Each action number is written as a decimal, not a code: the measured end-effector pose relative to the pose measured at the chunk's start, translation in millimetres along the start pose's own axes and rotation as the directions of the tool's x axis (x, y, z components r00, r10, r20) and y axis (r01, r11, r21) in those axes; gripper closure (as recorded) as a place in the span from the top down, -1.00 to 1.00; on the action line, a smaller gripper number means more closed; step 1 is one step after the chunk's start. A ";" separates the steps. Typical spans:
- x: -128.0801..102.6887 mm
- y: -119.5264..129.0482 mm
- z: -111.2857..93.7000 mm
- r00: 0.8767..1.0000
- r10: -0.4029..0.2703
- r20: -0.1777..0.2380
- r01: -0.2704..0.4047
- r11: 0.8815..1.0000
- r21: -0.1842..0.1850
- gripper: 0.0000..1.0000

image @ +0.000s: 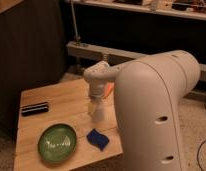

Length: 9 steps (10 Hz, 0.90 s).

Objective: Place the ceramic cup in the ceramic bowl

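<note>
The ceramic bowl (pixel 57 143), a wide glossy green dish with pale streaks, lies on the wooden table (pixel 51 120) near its front left. My gripper (pixel 93 108) points down over the middle of the table, to the right of and behind the bowl. A small whitish shape, probably the ceramic cup (pixel 99 116), sits right at the gripper's tip. I cannot tell whether it is gripped or stands on the table. My bulky white arm (pixel 156 110) hides the table's right part.
A dark blue cloth-like piece (pixel 97 139) lies just right of the bowl, below the gripper. A black rectangular item (pixel 35 108) lies at the table's left edge. An orange item (pixel 109 90) peeks out behind my wrist. A metal rail and shelving stand behind.
</note>
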 end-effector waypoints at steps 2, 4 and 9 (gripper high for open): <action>5.7 -4.2 5.4 1.000 0.009 0.001 -0.009 1.000 -0.018 0.60; 8.3 -5.4 10.0 1.000 0.012 0.001 -0.012 0.999 -0.030 0.56; 9.0 -2.6 16.4 1.000 0.003 -0.006 -0.003 0.999 -0.032 -0.43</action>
